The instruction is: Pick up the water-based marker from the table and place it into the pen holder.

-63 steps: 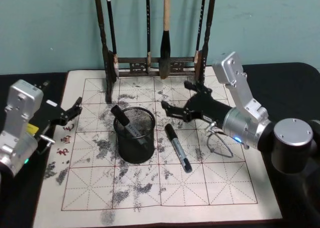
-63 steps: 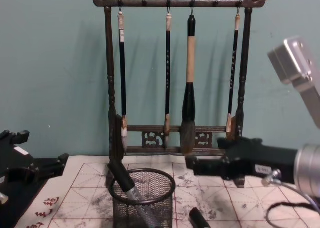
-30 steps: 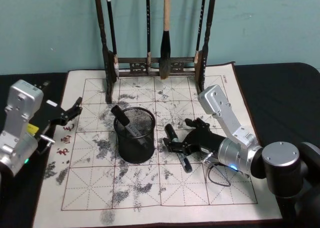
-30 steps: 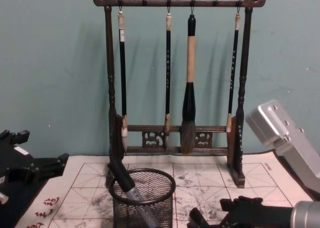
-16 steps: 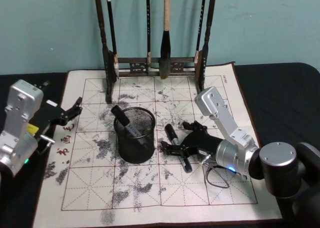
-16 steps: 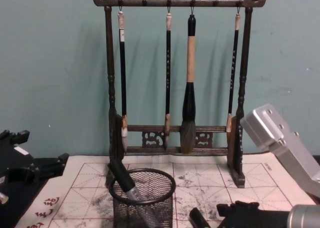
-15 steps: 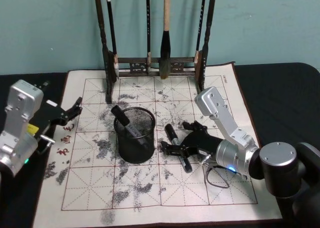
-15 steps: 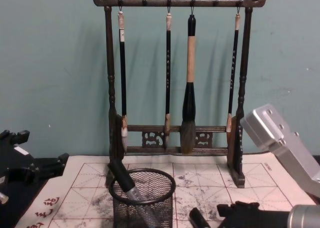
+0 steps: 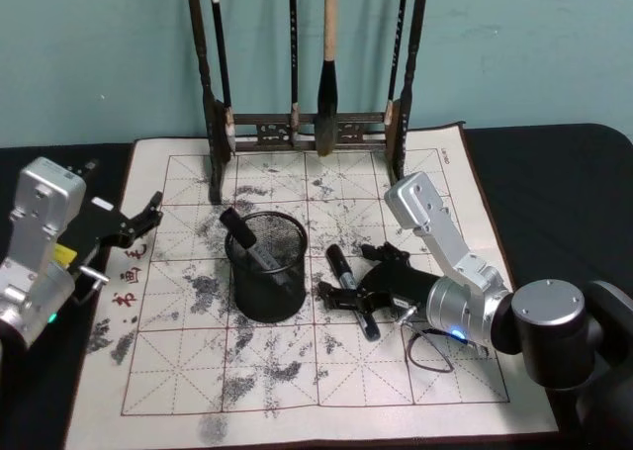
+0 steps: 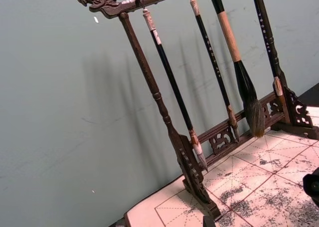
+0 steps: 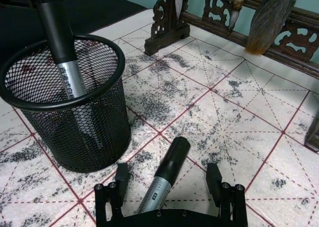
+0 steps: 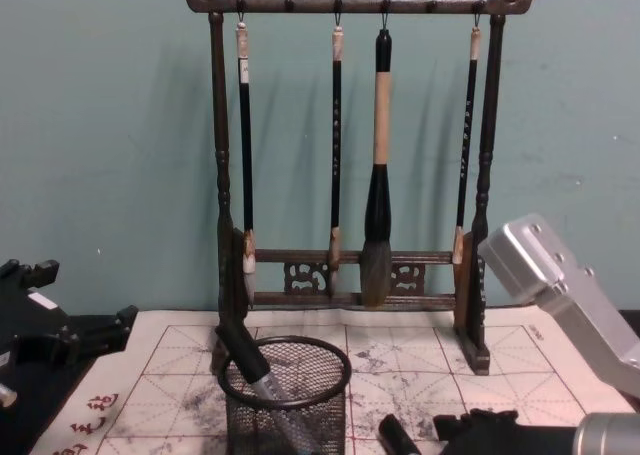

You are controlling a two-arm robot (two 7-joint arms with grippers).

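The water-based marker [image 9: 352, 294], black-capped with a grey barrel, lies on the ink-stained mat just right of the pen holder [image 9: 266, 282]. My right gripper [image 9: 348, 294] is low over the mat and open, one finger on each side of the marker. In the right wrist view the marker [image 11: 160, 184] runs between the two fingers [image 11: 121, 175], and the black mesh pen holder [image 11: 75, 117] stands close by with another marker [image 11: 62, 52] leaning inside. The chest view shows the pen holder [image 12: 286, 405] and the marker's cap [image 12: 397, 437]. My left gripper [image 9: 146, 218] is parked open at the mat's left edge.
A tall dark wooden brush rack [image 9: 307, 129] with several hanging brushes stands at the back of the mat [image 9: 297, 391]; the left wrist view shows the rack [image 10: 192, 157] too. A loose cable loop [image 9: 430, 346] lies by my right wrist. Black tabletop surrounds the mat.
My right gripper came down from above the mat and settled around the marker; over the last half second it barely shifted. The left arm and the pen holder stayed put.
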